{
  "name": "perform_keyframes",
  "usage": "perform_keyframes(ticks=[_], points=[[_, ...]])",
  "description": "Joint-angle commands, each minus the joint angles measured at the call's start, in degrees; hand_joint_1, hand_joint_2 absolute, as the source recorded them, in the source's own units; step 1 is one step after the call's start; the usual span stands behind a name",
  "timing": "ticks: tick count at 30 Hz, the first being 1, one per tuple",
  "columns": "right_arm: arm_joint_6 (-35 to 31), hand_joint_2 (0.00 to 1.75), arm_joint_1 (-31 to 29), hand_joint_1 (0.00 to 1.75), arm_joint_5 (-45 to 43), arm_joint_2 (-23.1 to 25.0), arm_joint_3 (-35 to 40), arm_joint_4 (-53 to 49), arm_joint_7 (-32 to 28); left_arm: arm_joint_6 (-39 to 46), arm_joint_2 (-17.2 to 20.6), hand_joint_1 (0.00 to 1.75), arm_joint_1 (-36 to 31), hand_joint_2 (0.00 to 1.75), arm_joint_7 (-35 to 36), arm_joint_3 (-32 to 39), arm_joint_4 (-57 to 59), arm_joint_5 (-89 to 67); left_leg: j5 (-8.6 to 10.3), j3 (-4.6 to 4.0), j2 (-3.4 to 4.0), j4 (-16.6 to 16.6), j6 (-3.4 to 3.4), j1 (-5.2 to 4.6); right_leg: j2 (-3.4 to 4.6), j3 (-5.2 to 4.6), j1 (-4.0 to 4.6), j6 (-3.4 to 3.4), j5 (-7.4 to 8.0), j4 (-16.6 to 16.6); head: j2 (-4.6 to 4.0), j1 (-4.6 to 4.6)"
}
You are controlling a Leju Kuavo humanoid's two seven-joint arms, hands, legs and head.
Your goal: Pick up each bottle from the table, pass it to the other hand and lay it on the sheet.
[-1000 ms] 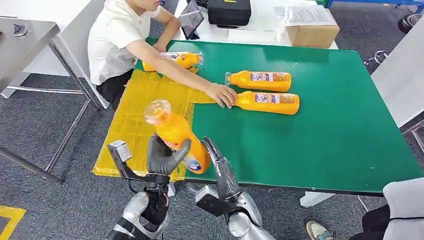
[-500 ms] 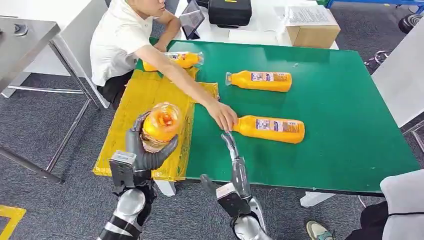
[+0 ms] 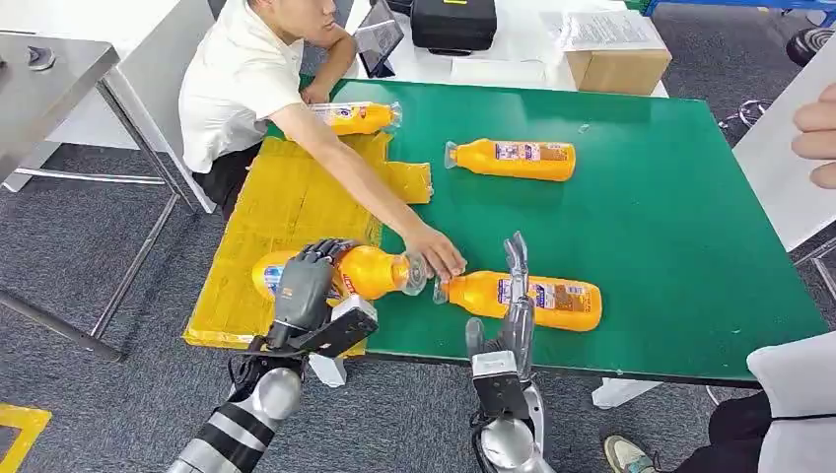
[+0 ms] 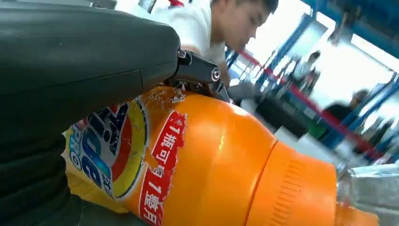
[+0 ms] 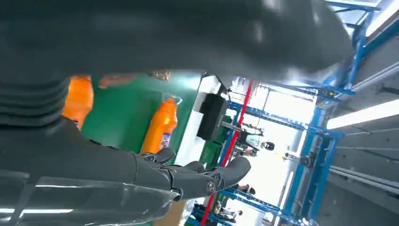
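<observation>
My left hand [image 3: 304, 283] grips an orange bottle [image 3: 367, 271] that is on its side in the air above the near edge of the yellow sheet [image 3: 286, 192], clear cap toward the green table. The left wrist view has this bottle [image 4: 211, 160] close up under my left hand [image 4: 75, 70]. My right hand [image 3: 513, 310] is open, fingers straight, at the near side of a second orange bottle [image 3: 527, 301] lying on the table. A person's hand [image 3: 441, 258] rests by that bottle's cap. The right wrist view shows my right hand [image 5: 193, 176] holding nothing.
A third bottle [image 3: 513, 160] lies farther back on the green table [image 3: 670, 227], also seen as a bottle [image 5: 162, 125] from the right wrist. Another bottle [image 3: 357, 116] lies by the seated person [image 3: 242, 79]. A cardboard box [image 3: 616, 64] and black case [image 3: 452, 22] stand behind.
My left hand brought the bottle down from upright in the air to level on its side, still above the sheet. My right hand moved right to the near bottle, which the person slid toward the front edge.
</observation>
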Motion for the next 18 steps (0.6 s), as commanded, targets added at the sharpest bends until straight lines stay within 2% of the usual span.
perform_keyframes(ticks=[1, 9, 10, 11, 12, 13, 14, 15, 16, 17, 18], points=[[3.9, 1.75, -1.0, 0.0, -1.7, 0.9, -2.7, 3.1, 0.0, -8.9, 0.4, 1.75, -13.0, 1.75, 4.6, -3.8, 19.6, -4.5, -0.05, 0.28, -0.12, 0.0, -0.11, 0.06, -0.1, 0.31, 0.06, -0.12, -0.1, 0.0, 0.0, 0.02], [4.5, 1.75, 0.4, 0.0, -2.3, 1.1, -3.4, 3.5, 0.0, -13.0, -0.5, 1.75, -15.7, 1.75, 6.6, -4.8, 24.9, -5.9, -0.03, 0.16, -0.09, 0.0, -0.06, 0.04, -0.06, 0.19, 0.04, -0.06, -0.05, 0.0, 0.0, 0.0], [4.3, 1.75, 0.8, 0.0, -2.2, 1.0, -3.8, 3.3, 0.0, -12.9, -0.8, 1.69, -16.1, 1.75, 7.2, -4.0, 26.0, -5.5, -0.07, 0.3, -0.18, 0.0, -0.1, 0.06, -0.14, 0.36, 0.07, -0.1, -0.12, 0.0, 0.0, 0.0], [4.1, 1.75, 1.0, 0.0, -2.4, 1.0, -4.2, 3.2, 0.0, -12.5, -0.9, 1.57, -16.9, 1.75, 7.7, -4.0, 27.3, -6.2, -0.05, 0.26, -0.15, -0.1, -0.08, 0.05, -0.12, 0.3, 0.05, -0.08, -0.09, -0.1, 0.0, 0.02], [4.2, 1.75, 1.2, 0.0, -2.9, 1.1, -4.7, 3.1, 0.0, -11.8, -1.0, 0.65, -17.4, 1.75, 7.9, -3.5, 28.3, -6.3, -0.03, 0.22, -0.14, -0.1, -0.06, 0.06, -0.12, 0.26, 0.06, -0.06, -0.06, -0.1, 0.0, 0.02], [4.4, 1.75, 1.4, 0.0, -3.7, 1.3, -5.6, 3.3, 0.0, -11.9, -0.9, 0.99, -17.7, 1.75, 8.1, -2.3, 29.4, -5.5, -0.08, 0.32, -0.17, 0.0, -0.09, 0.06, -0.14, 0.38, 0.06, -0.1, -0.13, 0.0, 0.0, 0.0], [4.4, 1.75, 1.7, 0.0, -4.1, 1.4, -6.1, 3.3, 0.0, -11.6, -0.5, 0.86, -17.9, 1.75, 8.3, -1.9, 30.0, -5.4, -0.04, 0.23, -0.13, 0.0, -0.07, 0.06, -0.11, 0.27, 0.06, -0.08, -0.08, 0.0, 0.0, 0.02], [4.3, 1.75, 1.7, 0.0, -3.8, 1.2, -6.4, 3.4, 0.0, -11.8, -0.5, 1.03, -18.2, 1.75, 8.6, -1.6, 31.0, -5.4, -0.01, 0.13, -0.05, 0.0, -0.05, 0.05, -0.03, 0.15, 0.05, -0.05, -0.02, -0.1, 0.0, 0.0], [4.4, 1.75, 1.6, 0.0, -3.0, 1.0, -7.1, 4.4, 0.0, -12.5, -0.5, 1.41, -18.7, 1.75, 8.5, -0.3, 32.6, -4.5, -0.05, 0.24, -0.07, 0.0, -0.08, 0.05, -0.05, 0.29, 0.05, -0.09, -0.07, 0.0, 0.0, 0.02], [4.6, 1.75, 1.6, 0.0, -3.2, 1.0, -7.7, 4.6, 0.0, -13.0, -0.5, 1.4, -19.0, 1.75, 8.4, 0.2, 33.4, -4.1, -0.02, 0.16, -0.02, 0.0, -0.06, 0.05, 0.0, 0.19, 0.05, -0.07, -0.01, -0.1, 0.0, 0.0], [4.8, 1.75, 1.7, 0.0, -4.0, 1.2, -8.9, 4.6, 0.0, -13.2, -0.6, 1.17, -19.1, 1.75, 8.4, 1.2, 34.1, -3.2, -0.02, 0.14, -0.01, 0.0, -0.06, 0.05, 0.01, 0.18, 0.05, -0.06, -0.01, -0.1, 0.0, 0.02]])
